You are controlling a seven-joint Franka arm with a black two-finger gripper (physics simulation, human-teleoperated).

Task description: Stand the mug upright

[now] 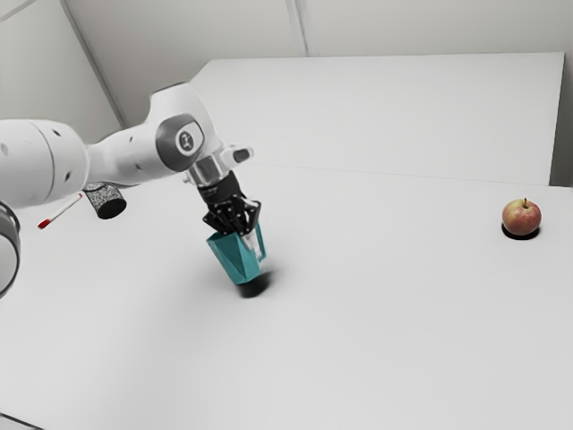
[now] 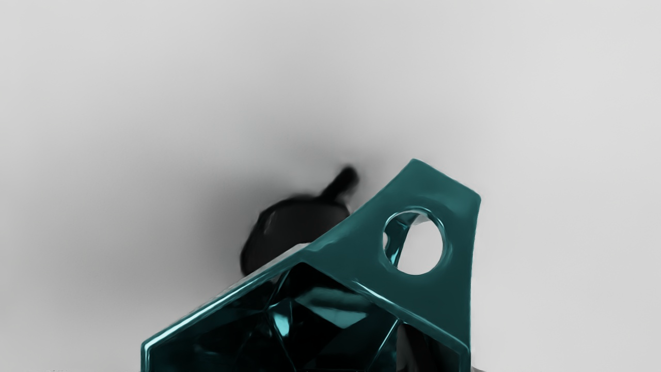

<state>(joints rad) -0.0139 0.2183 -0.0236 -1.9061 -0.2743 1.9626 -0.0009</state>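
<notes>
The mug (image 1: 236,258) hangs in the gripper (image 1: 245,235), mouth up but clearly tilted, its top leaning to the exterior view's left and its handle on the other side. Its dark shadow (image 2: 297,232) stands partly apart from it in the wrist view, so I judge the base to be a little off the table (image 1: 358,340), well in from the far edge. The jaws look clenched on the mug's wall by the handle, one finger inside the mouth and the other outside.

The main danger is letting go at this lean: the mug would land on one edge of its base and could tip back onto its side. Lowering it without first levelling the wrist could press that edge into the table, and the wall would then pivot or slip between the fingers, since the pinch is high and off to one side. The inner finger might also snag the rim on withdrawal and pull the mug over. The apple (image 1: 521,217), out toward the far edge on the exterior view's right, seems too distant to interfere
</notes>
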